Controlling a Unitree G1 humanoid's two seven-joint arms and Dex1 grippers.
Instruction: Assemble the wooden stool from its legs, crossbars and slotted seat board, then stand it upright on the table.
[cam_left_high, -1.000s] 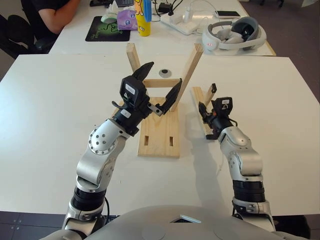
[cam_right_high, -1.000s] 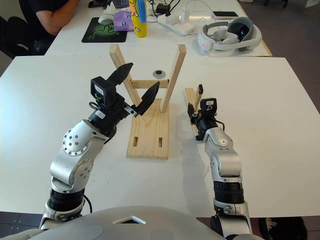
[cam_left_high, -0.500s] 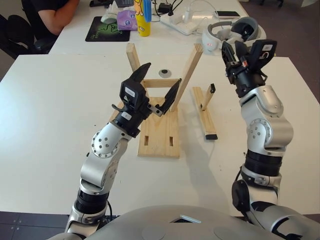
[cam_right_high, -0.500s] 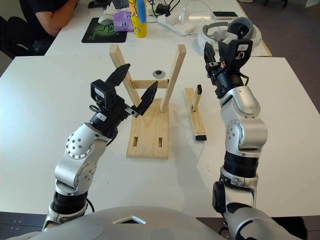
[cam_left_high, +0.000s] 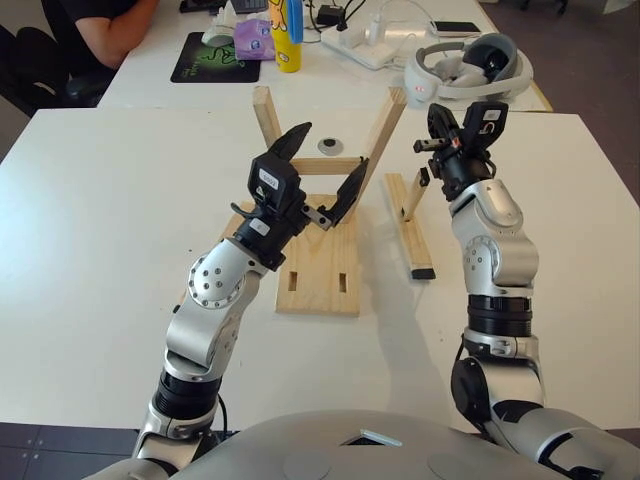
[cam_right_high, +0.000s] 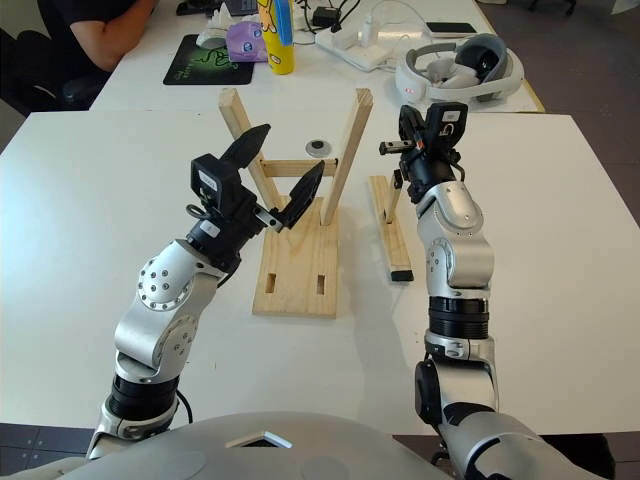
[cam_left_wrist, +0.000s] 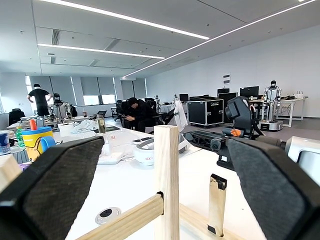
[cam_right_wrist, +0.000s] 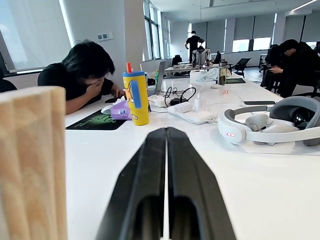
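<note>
Right pincer (cam_left_high: 436, 118) has dropped nearer the loose leg piece (cam_left_high: 410, 222), shut, empty; left pincer (cam_left_high: 328, 150) gapes wide, empty, near the crossbar (cam_left_high: 332, 166).

left gripper (cam_left_high: 329, 148) was raised on a bent arm, jaws spread wide. right gripper (cam_left_high: 438, 118) was raised too, elbow bent, jaws pressed together, pointing forward.

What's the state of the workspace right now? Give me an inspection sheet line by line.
Surface: white table, round grommet.
Job's things: slotted seat board flat, two legs with crossbar rising from it; loose leg piece lying beside it.
Clutter: nothing seen.
Pincers: left pincer open, up before the crossbar; right pincer shut, up near the loose leg piece.
Cables: power strip, leads on far table.
Surroundings: headset, yellow bottle, seated person.
</note>
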